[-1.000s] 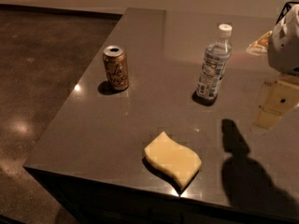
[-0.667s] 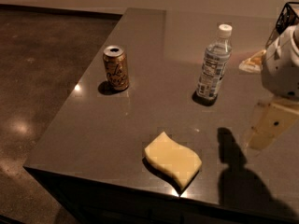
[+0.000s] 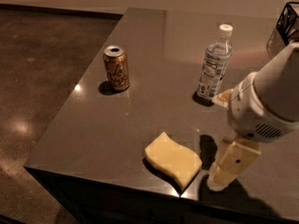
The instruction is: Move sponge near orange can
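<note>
1. I see the sponge (image 3: 173, 160) lying flat close to the front edge of the counter (image 3: 140, 120), its nearest corner almost at the lip.
2. The orange can (image 3: 116, 68) stands upright near the counter's left edge, well apart from the sponge, farther back and to the left.
3. Between the two there is only bare counter, a wide open strip running diagonally from the sponge up to the can.
4. Past the left and front edges the counter drops off to a dark polished floor (image 3: 37, 78).
5. My claw (image 3: 224, 171) hangs low over the counter just to the right of the sponge, angled down and left, with a narrow gap between them. It is wide apart.
6. A clear water bottle (image 3: 214, 64) stands upright behind the claw, on the right.
7. A wire basket (image 3: 287, 24) sits at the far right corner.
8. Count: one sponge, one can, one bottle, one basket, one claw.
</note>
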`<control>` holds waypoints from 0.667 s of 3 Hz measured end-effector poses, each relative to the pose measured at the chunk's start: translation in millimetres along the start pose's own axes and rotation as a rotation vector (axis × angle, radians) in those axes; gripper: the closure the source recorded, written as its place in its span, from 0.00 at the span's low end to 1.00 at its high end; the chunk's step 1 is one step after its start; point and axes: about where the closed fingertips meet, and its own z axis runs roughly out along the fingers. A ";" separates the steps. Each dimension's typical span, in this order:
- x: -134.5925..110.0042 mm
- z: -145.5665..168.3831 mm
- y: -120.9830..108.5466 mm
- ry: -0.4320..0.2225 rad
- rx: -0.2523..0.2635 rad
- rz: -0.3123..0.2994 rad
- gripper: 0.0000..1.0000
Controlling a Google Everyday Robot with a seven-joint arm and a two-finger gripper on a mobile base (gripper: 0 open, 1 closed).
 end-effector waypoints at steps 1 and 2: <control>-11.3 33.1 22.3 -0.074 -0.024 0.004 0.00; -18.2 51.1 34.9 -0.100 -0.035 -0.007 0.00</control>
